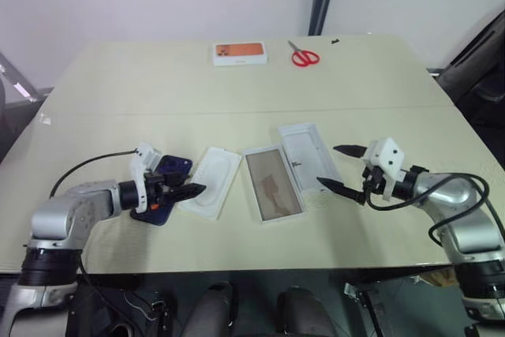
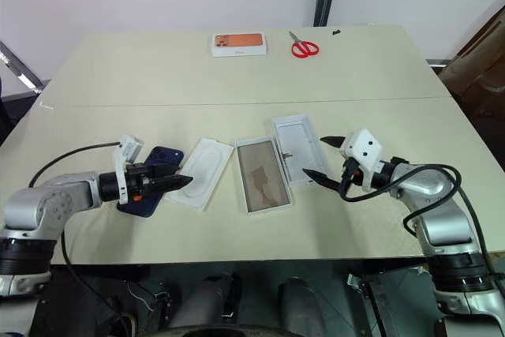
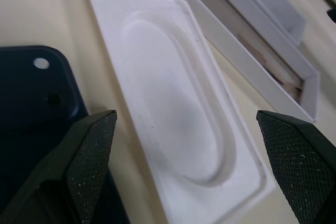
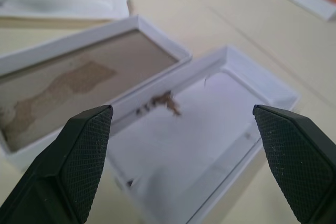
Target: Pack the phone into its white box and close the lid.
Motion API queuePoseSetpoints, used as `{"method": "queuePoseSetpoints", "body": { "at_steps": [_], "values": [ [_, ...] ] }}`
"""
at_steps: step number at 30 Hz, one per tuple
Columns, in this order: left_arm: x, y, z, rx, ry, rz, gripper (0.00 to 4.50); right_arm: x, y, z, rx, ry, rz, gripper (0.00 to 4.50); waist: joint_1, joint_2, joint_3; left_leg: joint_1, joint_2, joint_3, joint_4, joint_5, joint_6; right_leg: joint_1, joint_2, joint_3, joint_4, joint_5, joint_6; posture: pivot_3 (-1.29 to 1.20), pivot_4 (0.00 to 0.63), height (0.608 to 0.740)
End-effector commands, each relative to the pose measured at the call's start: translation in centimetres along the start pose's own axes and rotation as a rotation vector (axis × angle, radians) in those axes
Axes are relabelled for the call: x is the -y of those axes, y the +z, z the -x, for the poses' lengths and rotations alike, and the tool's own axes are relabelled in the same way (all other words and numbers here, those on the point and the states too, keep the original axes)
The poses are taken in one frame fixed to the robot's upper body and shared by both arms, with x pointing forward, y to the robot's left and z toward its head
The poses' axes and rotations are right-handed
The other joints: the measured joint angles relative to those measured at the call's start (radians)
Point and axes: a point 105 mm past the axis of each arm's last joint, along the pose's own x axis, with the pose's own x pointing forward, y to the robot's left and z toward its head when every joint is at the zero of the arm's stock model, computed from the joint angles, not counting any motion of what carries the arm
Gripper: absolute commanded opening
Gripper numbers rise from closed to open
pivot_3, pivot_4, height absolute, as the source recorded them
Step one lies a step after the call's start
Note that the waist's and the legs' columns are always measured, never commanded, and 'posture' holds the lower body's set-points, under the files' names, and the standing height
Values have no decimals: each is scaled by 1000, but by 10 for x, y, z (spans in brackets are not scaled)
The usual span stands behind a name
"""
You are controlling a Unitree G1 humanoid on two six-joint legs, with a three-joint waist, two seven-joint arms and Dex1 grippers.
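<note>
The dark navy phone (image 1: 172, 168) lies back-up on the table at the left. My left gripper (image 1: 188, 190) hovers over its right edge, open and empty, pointing toward the white insert (image 3: 173, 103) beside the phone. The white box (image 1: 273, 184), a tray with a tan floor, lies at the centre. Its lid (image 1: 309, 152) lies inner face up, touching the tray's right side. My right gripper (image 1: 329, 166) is open and empty, low over the lid's near right edge, with one fingertip (image 4: 86, 145) toward the tray.
A white box with an orange print (image 1: 239, 53) and red scissors (image 1: 304, 57) lie at the far edge of the table. A seam (image 1: 237, 110) runs across the tabletop. The table's front edge (image 1: 260, 267) is just behind both arms.
</note>
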Motion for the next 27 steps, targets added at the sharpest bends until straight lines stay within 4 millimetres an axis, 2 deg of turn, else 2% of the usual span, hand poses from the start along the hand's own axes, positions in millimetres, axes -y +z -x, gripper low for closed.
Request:
{"method": "queuePoseSetpoints", "body": {
  "at_steps": [1, 7, 14, 23, 26, 27],
  "values": [
    [-9, -8, -4, -68, 55, 63, 4500, 4, 16, 3, 41, -25, 49, 4469, -1, 0, 0, 1, 0, 0, 0, 0, 0, 1, 0, 0, 0, 0, 0, 0, 150, 734],
    [10, -1, -19, -115, -31, 91, 4500, 6, 19, 0, 52, -40, 57, 4469, -1, 0, 0, 1, 0, 0, 0, 0, 0, 1, 0, 0, 0, 0, 0, 0, 150, 734],
    [3, -10, -19, -185, 13, 93, 4500, 9, 16, 5, 41, -62, 56, 4469, -1, 0, 0, 1, 0, 0, 0, 0, 0, 1, 0, 0, 0, 0, 0, 0, 150, 734],
    [8, -4, -14, -162, -3, 157, 4500, 8, 16, 4, 41, -65, 59, 4469, -3, 0, 0, 1, 0, 0, -1, 0, 0, 0, 0, 0, 0, 0, 0, 0, 150, 734],
    [2, -7, -12, -160, 28, 178, 3639, 9, 16, 3, 42, -64, 61, 4500, -3, 0, 0, 1, 0, 0, -1, 0, 0, 0, 0, 0, 0, 0, 0, 0, 150, 734],
    [1, -7, -11, -156, 31, 188, 3159, 9, 16, 3, 42, -65, 62, 4500, -3, 0, 0, 1, 0, 0, -1, 0, 0, 0, 0, 0, 0, 0, 0, 0, 150, 734]
  ]
}}
